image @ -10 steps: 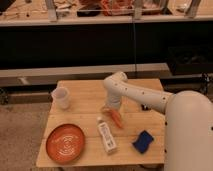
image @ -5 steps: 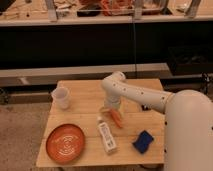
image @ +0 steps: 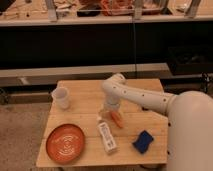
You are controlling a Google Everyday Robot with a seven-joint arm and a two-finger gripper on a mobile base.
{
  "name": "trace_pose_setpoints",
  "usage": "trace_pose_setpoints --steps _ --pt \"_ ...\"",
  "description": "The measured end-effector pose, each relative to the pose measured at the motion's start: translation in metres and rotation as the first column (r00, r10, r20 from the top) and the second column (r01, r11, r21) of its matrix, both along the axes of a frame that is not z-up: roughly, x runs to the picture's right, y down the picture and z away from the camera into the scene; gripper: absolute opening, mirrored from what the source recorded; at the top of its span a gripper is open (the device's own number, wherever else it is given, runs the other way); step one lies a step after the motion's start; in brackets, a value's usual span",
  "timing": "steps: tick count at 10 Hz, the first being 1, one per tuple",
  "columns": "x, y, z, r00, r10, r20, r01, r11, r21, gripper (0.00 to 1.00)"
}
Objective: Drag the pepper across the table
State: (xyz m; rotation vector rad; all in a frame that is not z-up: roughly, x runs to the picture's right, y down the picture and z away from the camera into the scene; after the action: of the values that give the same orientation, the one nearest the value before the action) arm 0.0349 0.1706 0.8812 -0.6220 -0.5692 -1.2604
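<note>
We start with the big white arm (image: 142,98), which reaches in from the right and bends down over the middle of the surface (image: 82,89). We judge it is posed that way so its tip can press or hold something low and slide it along the planks.

The round orange plate (image: 65,143) lies at the near left corner, well apart from the arm. The white bottle (image: 106,137) lies on its side near the middle, its far end close to the arm's tip. The white cup (image: 61,97) stands upright at the far left. A blue sponge (image: 144,141) sits at the near right.

The pepper (image: 117,119) lies flat at the centre of the surface, just right of the bottle's far end. The gripper (image: 109,110) is down at the surface, directly beside the pepper on its far-left side. We cannot tell whether it is clenched on the pepper or released. The bottle so close by could be nudged if the drag heads near-left, so a path to the right looks safer to us.
</note>
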Motion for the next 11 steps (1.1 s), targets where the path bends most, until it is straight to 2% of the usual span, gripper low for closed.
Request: trace_pose_setpoints --steps 2,6,9,10,11 --pt "-0.002 0.002 0.002 1.000 -0.002 0.008 0.002 1.0000 -0.002 0.80" --pt "0.004 0.003 0.006 0.998 0.040 -0.053 -0.041 0.9990 -0.018 0.80" --pt "0.009 0.003 0.007 0.995 0.059 -0.077 -0.061 0.9979 -0.021 0.60" --pt "0.010 0.003 0.007 0.995 0.062 -0.084 -0.064 0.9977 -0.023 0.57" --pt "0.012 0.004 0.007 0.994 0.062 -0.092 -0.065 0.9976 -0.026 0.61"
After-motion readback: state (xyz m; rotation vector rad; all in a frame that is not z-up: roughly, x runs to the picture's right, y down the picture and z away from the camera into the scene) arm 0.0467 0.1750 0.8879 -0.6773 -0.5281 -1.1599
